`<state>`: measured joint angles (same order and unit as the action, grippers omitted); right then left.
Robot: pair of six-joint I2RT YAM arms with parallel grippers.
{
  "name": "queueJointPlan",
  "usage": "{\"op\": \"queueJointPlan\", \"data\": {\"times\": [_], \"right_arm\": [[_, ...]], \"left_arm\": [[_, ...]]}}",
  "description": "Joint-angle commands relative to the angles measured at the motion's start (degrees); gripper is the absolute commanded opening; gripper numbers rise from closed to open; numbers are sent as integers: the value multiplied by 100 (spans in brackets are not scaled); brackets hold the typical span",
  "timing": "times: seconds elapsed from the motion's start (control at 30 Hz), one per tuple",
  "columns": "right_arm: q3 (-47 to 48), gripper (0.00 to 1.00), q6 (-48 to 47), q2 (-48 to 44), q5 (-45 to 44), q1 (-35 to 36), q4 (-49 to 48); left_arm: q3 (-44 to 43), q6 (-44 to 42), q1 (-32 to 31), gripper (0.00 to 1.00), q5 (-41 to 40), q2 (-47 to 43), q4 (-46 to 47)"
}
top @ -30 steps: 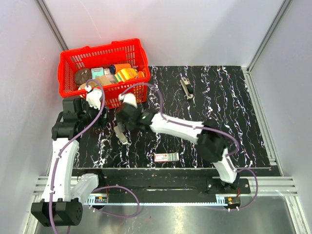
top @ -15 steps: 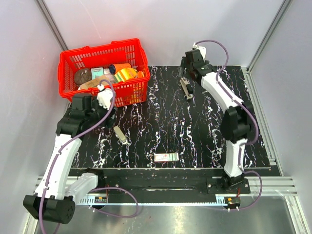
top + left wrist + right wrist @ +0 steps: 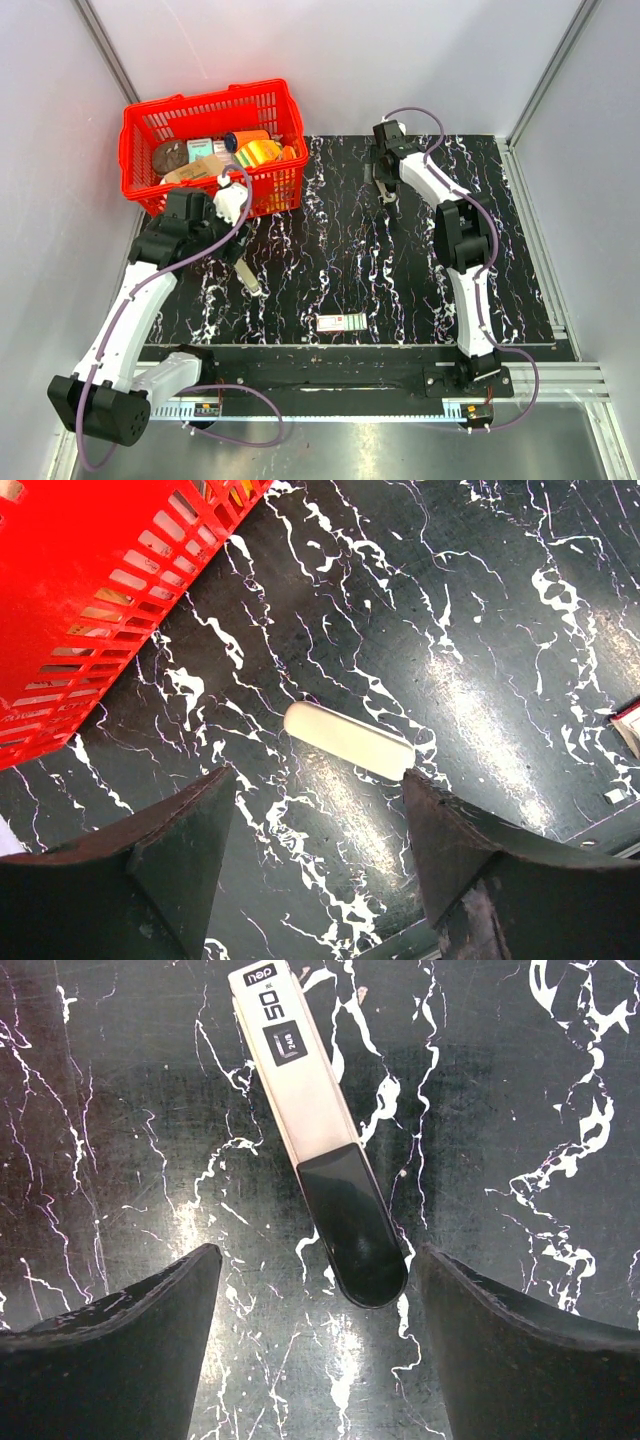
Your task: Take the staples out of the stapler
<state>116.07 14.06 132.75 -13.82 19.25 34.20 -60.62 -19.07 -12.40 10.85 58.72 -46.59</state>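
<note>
While the right gripper (image 3: pixel 317 1260) hovered over the stapler (image 3: pixel 310 1130), its fingers (image 3: pixel 120 1340) stood wide apart, one on each side of the dark rounded end, and touched nothing. In the overhead view the stapler (image 3: pixel 385 185) lay flat on the table (image 3: pixel 400 270) toward one o'clock, well apart from the red basket (image 3: pixel 150 130) at ten o'clock. In the right wrist view its body ran from eleven o'clock down to five o'clock, pale printed half far, dark half near.

The step in hand appeared to be the first grasp.
- The body lay skewed to the finger line. The wrist should have turned until the fingers faced the long sides squarely.
- The descent should have been straight, with both tips reaching the table before closing.
- The grip belonged on the long flanks, clear of whichever end releases the staples. Which end that was could not be told from these views.

The left gripper (image 3: pixel 318 780) was likewise open, holding nothing, above a pale bar (image 3: pixel 348 740) lying near the basket. Whether that bar belonged to the stapler was unclear. A white box (image 3: pixel 341 322) lay at six o'clock, apart from both.
</note>
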Motion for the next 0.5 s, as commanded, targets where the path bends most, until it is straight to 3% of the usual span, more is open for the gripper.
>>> {"op": "queueJointPlan", "data": {"times": [0.0, 0.37, 0.47], "right_arm": [[38, 82, -167, -56, -146, 27, -352], [398, 73, -325, 409, -384, 18, -247], [521, 65, -334, 497, -367, 27, -176]], "left_arm": [[6, 17, -52, 73, -145, -10, 264], [-20, 61, -139, 73, -171, -27, 273], [-55, 61, -148, 73, -197, -53, 273]]}}
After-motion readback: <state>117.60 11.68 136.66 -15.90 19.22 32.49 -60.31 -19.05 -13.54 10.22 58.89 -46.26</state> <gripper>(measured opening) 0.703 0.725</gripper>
